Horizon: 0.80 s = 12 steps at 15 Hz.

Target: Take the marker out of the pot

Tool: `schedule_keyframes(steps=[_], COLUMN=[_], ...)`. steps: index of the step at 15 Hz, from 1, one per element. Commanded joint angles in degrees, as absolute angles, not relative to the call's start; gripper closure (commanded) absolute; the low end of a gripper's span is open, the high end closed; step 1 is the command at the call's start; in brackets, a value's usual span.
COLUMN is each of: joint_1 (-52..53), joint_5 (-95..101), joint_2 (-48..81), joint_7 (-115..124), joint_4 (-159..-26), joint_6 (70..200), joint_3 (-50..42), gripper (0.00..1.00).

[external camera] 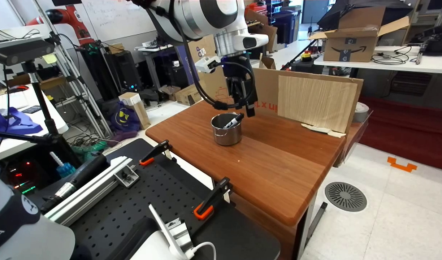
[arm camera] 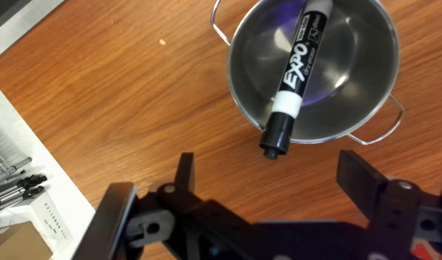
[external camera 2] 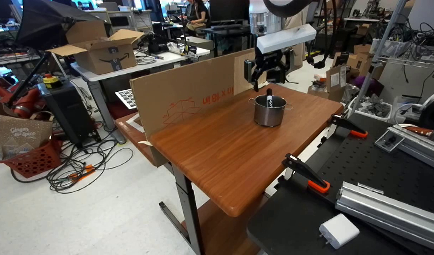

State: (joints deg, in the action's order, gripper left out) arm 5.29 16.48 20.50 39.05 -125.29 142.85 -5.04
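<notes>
Hovering with jaws spread, nothing pinched, your Robotiq gripper (arm camera: 267, 168) sits low in the wrist view; the Expo dry-erase marker (arm camera: 297, 68) leans in the steel pot (arm camera: 374, 68), upper right, black end past the rim, long axis toward your jaw gap.

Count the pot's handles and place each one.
2. In the wrist view, one handle juts from the pot at upper left, the other handle at lower right. The pot is cropped there, but neither exterior view shows a third.
</notes>
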Motion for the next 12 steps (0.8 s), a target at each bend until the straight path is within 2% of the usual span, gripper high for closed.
schedule_keyframes(steps=[1,7,8,9,12], joint_1=[6.99,7.64,7.9,8.04,8.14], joint_5=[17.5,17.67,17.88,17.87,17.6], joint_2=[21.85,22.78,22.95,22.96,22.89], joint_7=[39.91,39.29,39.46,39.38,38.92], joint_4=[-124.85,-125.17,-125.17,-125.16,-125.22], joint_6=[145.14,146.01,146.21,146.35,147.31], joint_3=[-6.69,-6.97,-7.18,-7.26,-7.3], gripper=[0.0,0.0,0.25,0.26,0.51])
